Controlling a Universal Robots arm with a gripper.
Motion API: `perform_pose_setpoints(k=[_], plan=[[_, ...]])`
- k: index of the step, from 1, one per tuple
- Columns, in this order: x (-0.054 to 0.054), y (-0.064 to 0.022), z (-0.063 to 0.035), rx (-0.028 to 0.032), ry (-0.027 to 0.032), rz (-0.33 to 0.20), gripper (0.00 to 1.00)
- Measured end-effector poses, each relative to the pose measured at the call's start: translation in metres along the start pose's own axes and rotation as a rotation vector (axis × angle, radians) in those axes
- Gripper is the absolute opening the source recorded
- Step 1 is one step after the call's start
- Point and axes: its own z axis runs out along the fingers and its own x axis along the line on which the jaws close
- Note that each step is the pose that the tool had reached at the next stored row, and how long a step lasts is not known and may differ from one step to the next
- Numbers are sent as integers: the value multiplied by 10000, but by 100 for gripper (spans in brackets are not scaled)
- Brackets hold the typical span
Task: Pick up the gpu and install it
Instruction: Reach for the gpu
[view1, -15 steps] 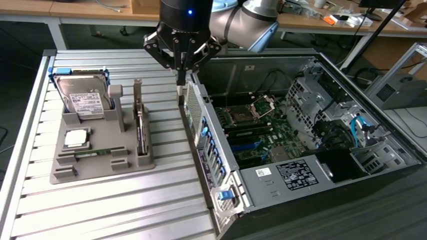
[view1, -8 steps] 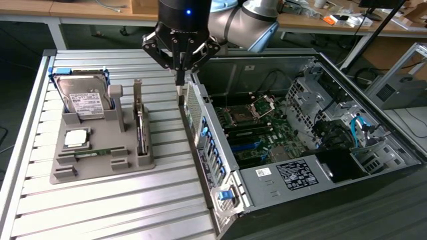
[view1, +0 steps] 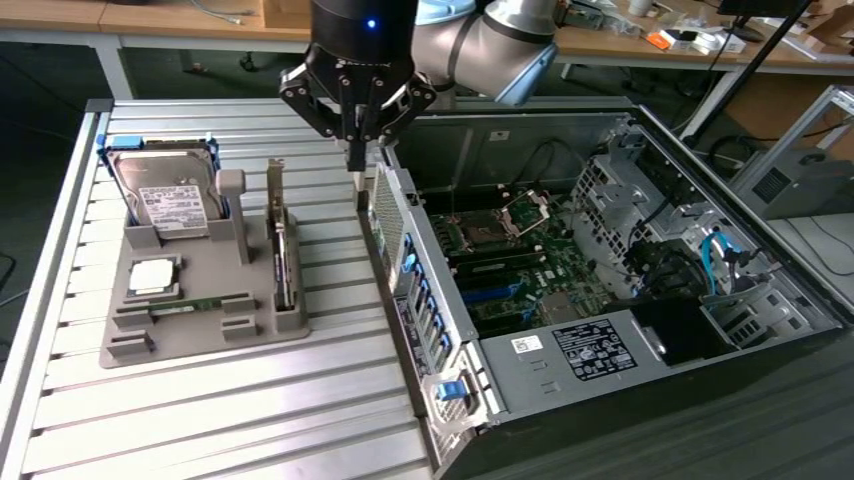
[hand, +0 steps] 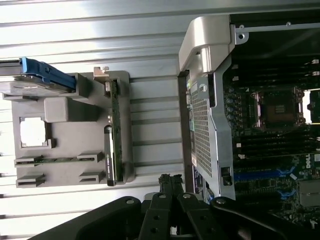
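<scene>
In the exterior view the hand (view1: 355, 165) hangs with its fingers pressed together and nothing between them. Its tip is just above the rear wall of the open computer case (view1: 407, 250), apart from the gpu (view1: 280, 250). The gpu stands edge-on in a slot of the grey holder (view1: 187, 345) on the slatted worktop (view1: 200, 420), along the holder's side nearest the case — not yet lifted. The same holder carries a hard drive (view1: 163, 195) propped up at its far end, a processor chip (view1: 154, 275) lying flat in a square recess, and a memory stick (view1: 200, 303) in a low slot. The case lies on its side with the cover off; inside are the motherboard (view1: 521, 270) with its processor socket (view1: 501, 230), and a power supply (view1: 587, 345) at the near end. In the wrist view the closed hand (hand: 170, 182) points down over the strip of worktop (hand: 150, 125) between the holder (hand: 70, 125) and the case (hand: 202, 130). The gpu (hand: 111, 150) shows as a narrow strip seated in its slot. The hard drive (hand: 35, 75) in its blue rails, the chip (hand: 32, 132) and the memory stick (hand: 50, 160) share the holder with it — each in its own place. Within the case lie the motherboard (hand: 260, 150) and the socket (hand: 277, 107).
</scene>
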Motion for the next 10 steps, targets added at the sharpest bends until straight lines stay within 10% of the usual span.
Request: perform_pose_setpoints(k=[10], plan=[[64, -4, -1, -1, -1, 0, 11]])
